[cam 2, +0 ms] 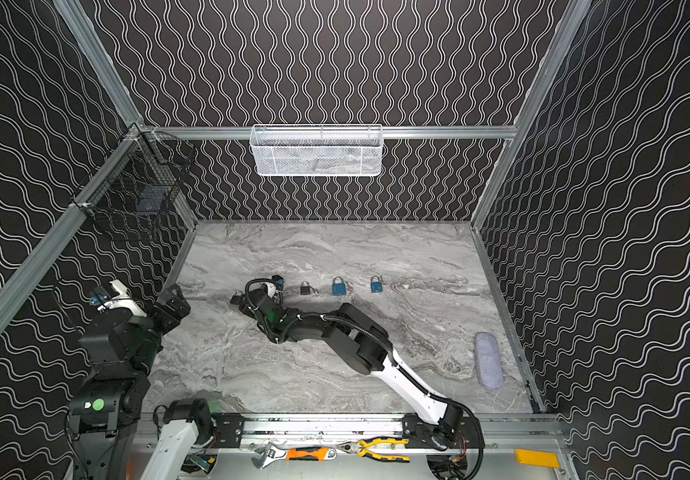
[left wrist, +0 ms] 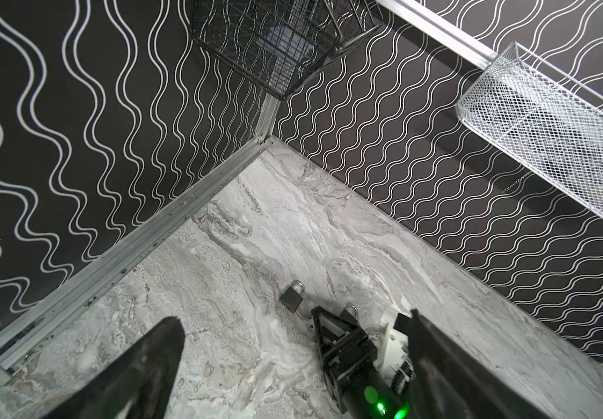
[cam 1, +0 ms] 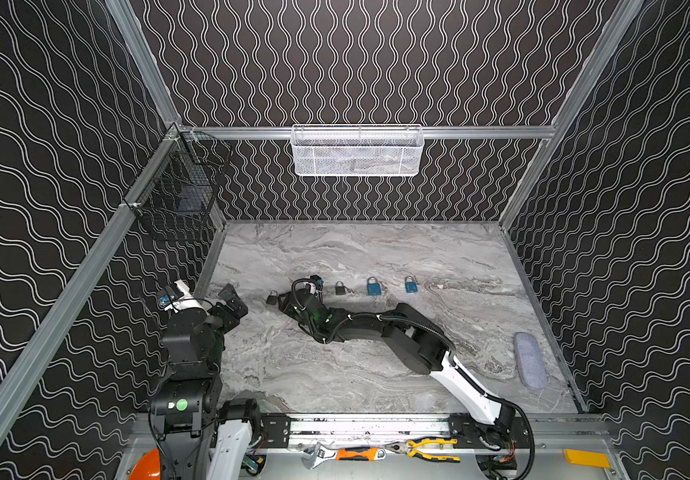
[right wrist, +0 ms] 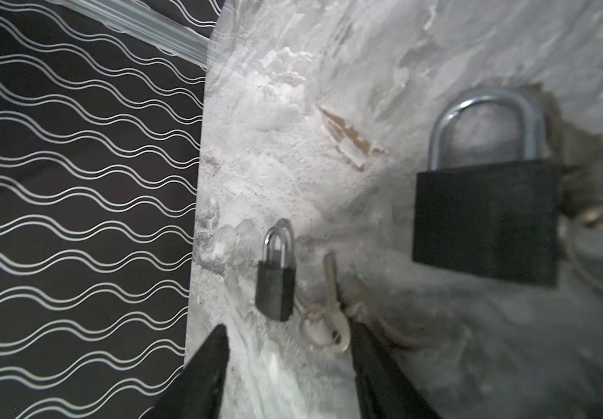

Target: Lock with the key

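1. The left gripper (cam 1: 234,300) hangs near the left edge of the table (cam 1: 335,249), fingers spread wide, empty.
2. The right gripper (right wrist: 289,330) has its fingers parted, grasping nothing; the key (right wrist: 333,301) lies with its bow just beside one fingertip.
3. The key: pale metal on a wire ring (right wrist: 311,326), flat on the table, long axis parallel to the black padlock (right wrist: 274,286), blade pointing the shackle's way.
4. The black padlock lies flat at the row's left end, silver shackle toward the far wall (cam 1: 356,83); blue padlocks (cam 1: 373,286) lie further right.

The left hand (cam 1: 235,300) is raised and wide open at the left, while the right arm (cam 1: 401,336) reaches low across the middle, right hand (right wrist: 289,326) parted.
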Controlling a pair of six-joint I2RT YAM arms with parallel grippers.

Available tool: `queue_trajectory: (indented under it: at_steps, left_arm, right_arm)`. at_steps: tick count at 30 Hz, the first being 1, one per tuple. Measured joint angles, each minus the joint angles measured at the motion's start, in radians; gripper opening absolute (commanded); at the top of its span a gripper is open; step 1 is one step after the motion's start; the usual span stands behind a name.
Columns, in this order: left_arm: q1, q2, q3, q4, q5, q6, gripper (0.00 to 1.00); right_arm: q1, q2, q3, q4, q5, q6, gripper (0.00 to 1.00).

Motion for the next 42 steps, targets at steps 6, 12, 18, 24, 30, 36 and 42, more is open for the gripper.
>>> queue_trajectory:
  at_steps: [6,12,18,24,30,36,42]
  left_arm:
    - [0.0,-0.049,-0.081,0.091,0.016,0.0,0.98]
    - [0.0,-0.083,-0.13,0.169,0.087,0.004,0.99]
    - [0.0,-0.039,-0.221,0.283,0.09,0.008,0.99]
    - [0.0,0.026,-0.383,0.492,0.029,0.069,0.99]
    - [-0.019,0.098,-0.595,0.8,-0.058,0.164,0.99]
    - [-0.074,0.312,-0.676,1.124,-0.134,0.28,0.99]
    - [-0.146,0.526,-0.77,1.453,-0.146,0.399,0.99]
  right_arm:
    - [0.012,-0.112,-0.085,0.005,0.013,-0.068,0.74]
    - [0.023,-0.181,-0.141,-0.015,0.009,-0.131,1.0]
    - [0.023,-0.402,-0.291,-0.1,0.006,-0.285,1.0]
    - [0.006,-0.702,-0.518,-0.184,0.056,-0.455,1.0]
    - [-0.107,-1.028,-0.837,-0.224,0.107,-0.521,1.0]
    - [-0.209,-1.369,-1.164,-0.105,0.271,-0.62,1.0]
    - [-0.318,-1.503,-1.315,-0.033,0.502,-0.748,1.0]
